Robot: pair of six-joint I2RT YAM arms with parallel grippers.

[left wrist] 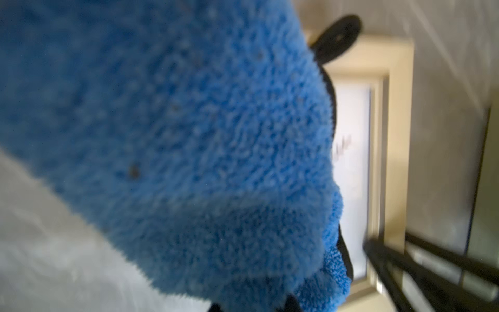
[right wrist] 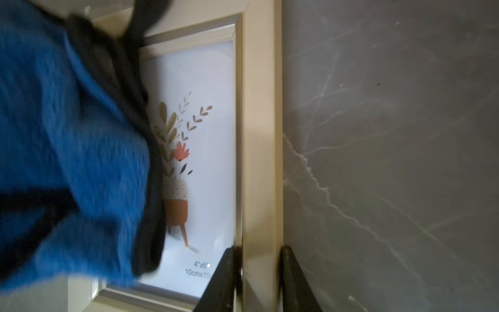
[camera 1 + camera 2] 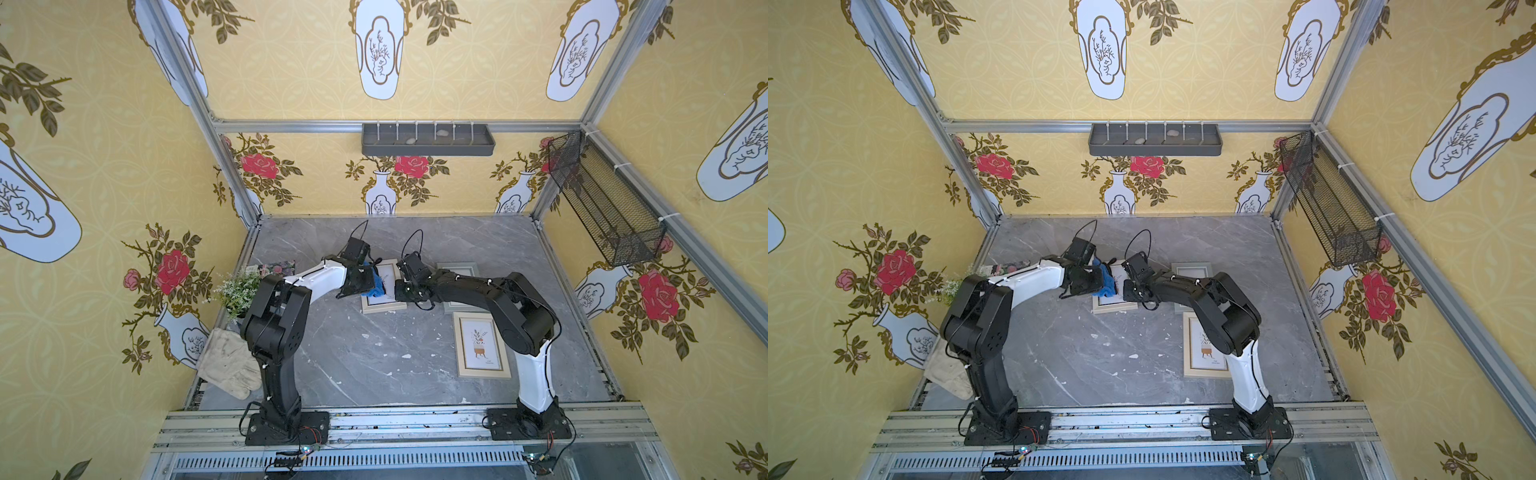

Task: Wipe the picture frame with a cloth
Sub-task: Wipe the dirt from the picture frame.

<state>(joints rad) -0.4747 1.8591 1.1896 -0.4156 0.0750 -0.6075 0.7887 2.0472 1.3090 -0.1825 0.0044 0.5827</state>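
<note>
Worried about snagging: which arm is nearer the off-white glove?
Left. The left arm rises right beside the glove; the right arm stands across the table from it.

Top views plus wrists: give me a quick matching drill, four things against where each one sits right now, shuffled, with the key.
Things
1. cloth
2. right pincer
3. work glove
4. potted plant

Places
A. lying at the near-left corner of the table
B. closed on the cream border of the picture frame
C. standing at the left edge, farther back than the glove
D. bunched over the frame's glass

Pairs: 1-D, 2-B, 3-A, 4-C
</note>
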